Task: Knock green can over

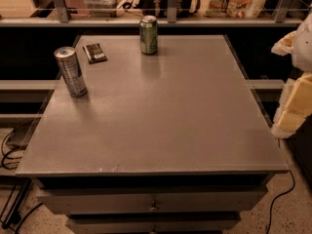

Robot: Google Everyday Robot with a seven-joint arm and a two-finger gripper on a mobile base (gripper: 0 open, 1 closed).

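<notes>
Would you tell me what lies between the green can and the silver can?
A dark packet lies flat between the green can and silver can, seen in the camera view. The pincer is at the right edge, off the table.

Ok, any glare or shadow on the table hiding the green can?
Camera view: no. The light is warm and dim, and the green can stands plainly visible at the far edge, with only a soft reflection on the table in front of it. Camera view: the gripper, at the picture's right edge beside the table, is lit brightest.
</notes>
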